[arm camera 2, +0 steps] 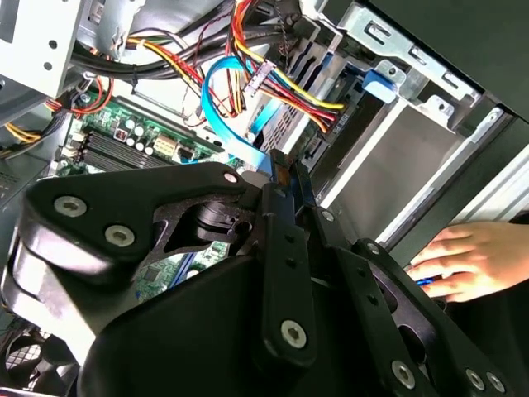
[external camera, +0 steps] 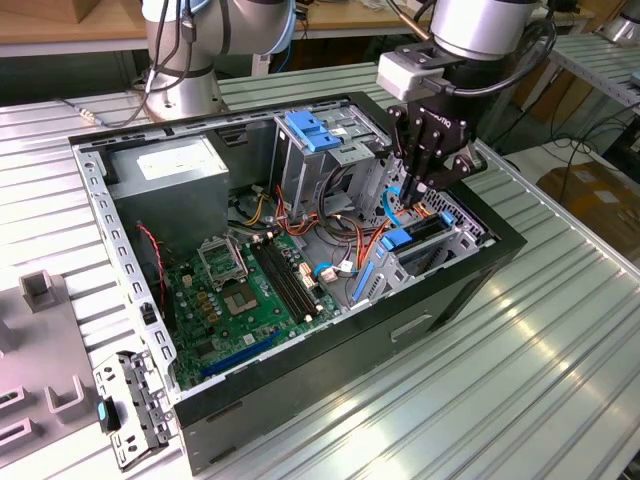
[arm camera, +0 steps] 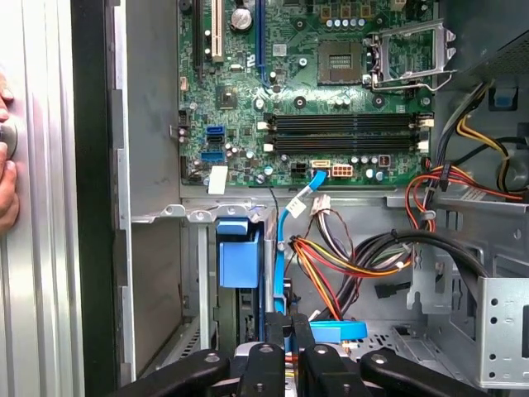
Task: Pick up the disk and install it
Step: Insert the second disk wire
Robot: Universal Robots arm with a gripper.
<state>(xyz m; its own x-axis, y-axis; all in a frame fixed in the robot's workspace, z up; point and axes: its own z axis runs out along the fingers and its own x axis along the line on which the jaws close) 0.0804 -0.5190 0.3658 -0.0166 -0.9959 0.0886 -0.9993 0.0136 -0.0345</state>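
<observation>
Starting at the exterior view's left, the grey metal power-supply box (external camera: 168,168) sits in the far corner of the open black computer case (external camera: 450,300). The green motherboard (external camera: 250,290) lies nearer. Further right stands the grey drive cage with its blue plastic latch (external camera: 318,131). My black claw (external camera: 412,190) hangs over the right end, its fingers pressed together. Just below it, the black disk with blue side rails (external camera: 424,232) stands on edge in the lower bay. A person's hand (arm camera 2: 475,258) rests outside the case.
</observation>
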